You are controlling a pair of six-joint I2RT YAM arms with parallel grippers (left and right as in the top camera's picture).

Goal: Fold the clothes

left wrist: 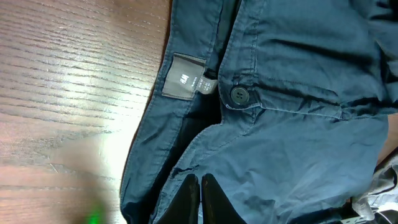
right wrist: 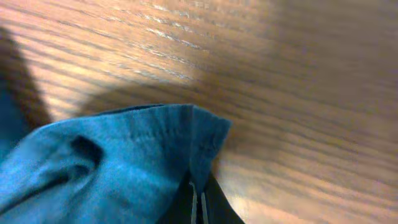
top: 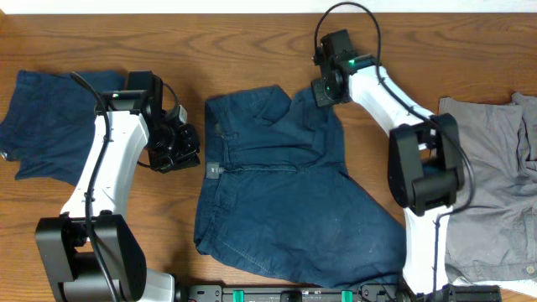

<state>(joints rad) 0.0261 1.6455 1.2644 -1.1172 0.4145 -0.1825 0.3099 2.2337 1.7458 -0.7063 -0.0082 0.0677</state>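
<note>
The middle navy shorts [top: 277, 193] lie open at the centre of the surface [top: 252, 50]. The waistband runs along their left edge, from the far side toward the near side in the overhead view. The legs point right, so the long axis goes left to right across the surface and slants a little toward the near right corner. One leg spreads flat to the lower right. The other is bunched up at the far right of the garment, and the right pincer [top: 321, 96] has its fingers together on that leg's stitched hem. In the right wrist view the hem runs straight into the closed tips.

In the left wrist view, a dark grey label [left wrist: 186, 78] and a dark button [left wrist: 239, 94] sit on the waistband. The left pincer [top: 193, 149] is just beside the waistband's outer edge. Its fingers [left wrist: 214, 199] are pressed together in the air over the bare table; no cloth is caught between them.

A second navy pair [top: 50, 122] lies at the far left behind the left arm. A grey pair [top: 495, 193] lies at the far right.
</note>
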